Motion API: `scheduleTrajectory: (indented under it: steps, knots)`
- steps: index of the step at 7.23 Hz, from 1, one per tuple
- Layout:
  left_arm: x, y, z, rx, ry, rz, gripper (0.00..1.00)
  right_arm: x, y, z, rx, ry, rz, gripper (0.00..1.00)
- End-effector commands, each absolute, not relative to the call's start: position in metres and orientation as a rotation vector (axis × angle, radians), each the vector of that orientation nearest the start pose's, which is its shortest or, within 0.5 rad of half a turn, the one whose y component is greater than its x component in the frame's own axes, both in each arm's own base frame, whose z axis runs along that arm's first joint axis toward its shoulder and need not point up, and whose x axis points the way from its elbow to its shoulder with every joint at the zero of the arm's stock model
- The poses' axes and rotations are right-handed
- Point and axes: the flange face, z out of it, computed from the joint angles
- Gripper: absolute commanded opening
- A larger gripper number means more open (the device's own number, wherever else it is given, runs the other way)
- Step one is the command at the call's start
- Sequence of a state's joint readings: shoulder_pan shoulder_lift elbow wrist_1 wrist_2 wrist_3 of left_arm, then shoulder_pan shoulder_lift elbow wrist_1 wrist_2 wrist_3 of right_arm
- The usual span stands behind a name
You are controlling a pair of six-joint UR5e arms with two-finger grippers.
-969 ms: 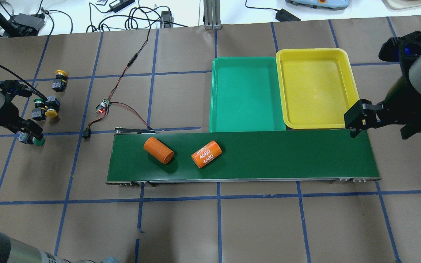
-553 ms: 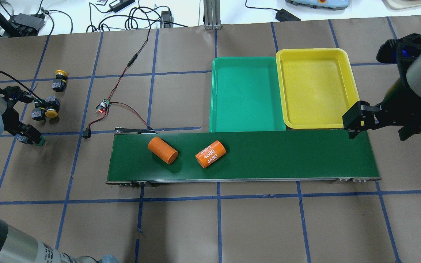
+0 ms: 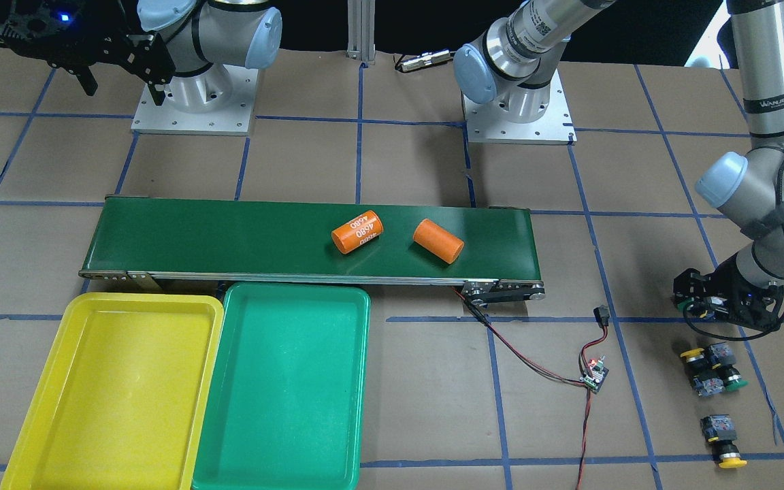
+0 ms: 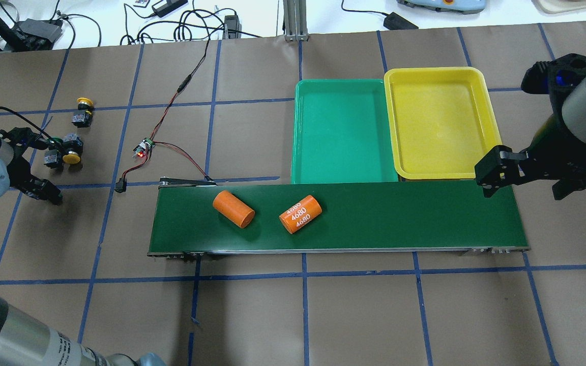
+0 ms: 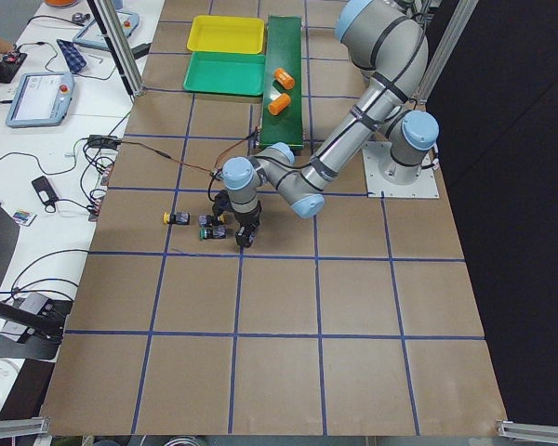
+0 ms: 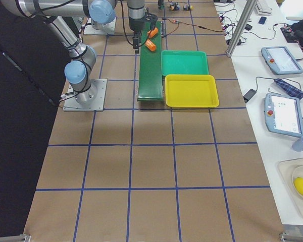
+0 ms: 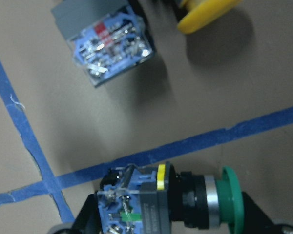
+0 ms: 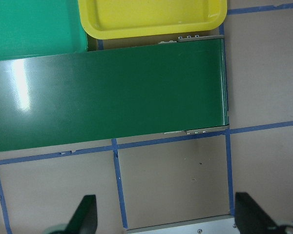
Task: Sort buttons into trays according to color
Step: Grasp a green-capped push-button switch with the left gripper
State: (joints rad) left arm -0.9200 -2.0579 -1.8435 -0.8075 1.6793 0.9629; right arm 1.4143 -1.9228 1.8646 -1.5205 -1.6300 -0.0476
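Buttons: four in all. One green-capped button [image 7: 171,202] is between the left claw's open fingers, and three lie on the counter at the robot's left end. None is in a tray yet, so I take this as the first pick-up, with the carry yet to come.
Counter [image 4: 272,315]: brown paper with a grid of blue tape.
Conveyor belt [image 4: 374,213]: long and dark green, carrying two orange cylinders [image 4: 233,209] that are no part of the sorting.
Trays: the green tray [image 4: 344,132] and yellow tray [image 4: 440,122] sit side by side, touching the belt's far edge and well apart from the buttons.
Right claw [image 8: 166,217]: fingers spread with nothing between them, hanging over the belt's end near the yellow tray.
Left claw [image 4: 44,190]: closing around the green button but not yet gripping it, low over the counter. I cannot tell whether it is clear of the paper.
Loose buttons: a yellow and green pair [image 3: 708,371] just beside the claw, and a lone yellow one [image 3: 722,439] a little further off.
Next move: probably grip the green button, lift clear of the pair, cross to the green tray and release over its floor. The belt may be meant to ferry the button instead.
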Motion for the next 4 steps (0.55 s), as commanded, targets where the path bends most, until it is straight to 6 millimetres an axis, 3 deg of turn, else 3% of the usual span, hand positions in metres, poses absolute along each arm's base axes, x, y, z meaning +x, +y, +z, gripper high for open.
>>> scheduleTrajectory:
  steps: [1,2,3,4]
  knots:
    - [0.238,-0.534,0.189,0.474,3.030,0.071,0.03,0.072,-0.360,0.488,0.175,3.199,-0.012,1.00]
    - [0.222,-0.518,0.199,0.396,3.043,0.069,0.03,0.072,-0.361,0.487,0.172,3.198,-0.010,1.00]
    - [0.188,-0.496,0.207,0.325,3.055,0.074,0.03,0.072,-0.360,0.487,0.170,3.199,-0.009,1.00]
    - [0.145,-0.489,0.224,0.252,3.050,0.045,0.03,0.072,-0.361,0.486,0.170,3.197,-0.002,1.00]
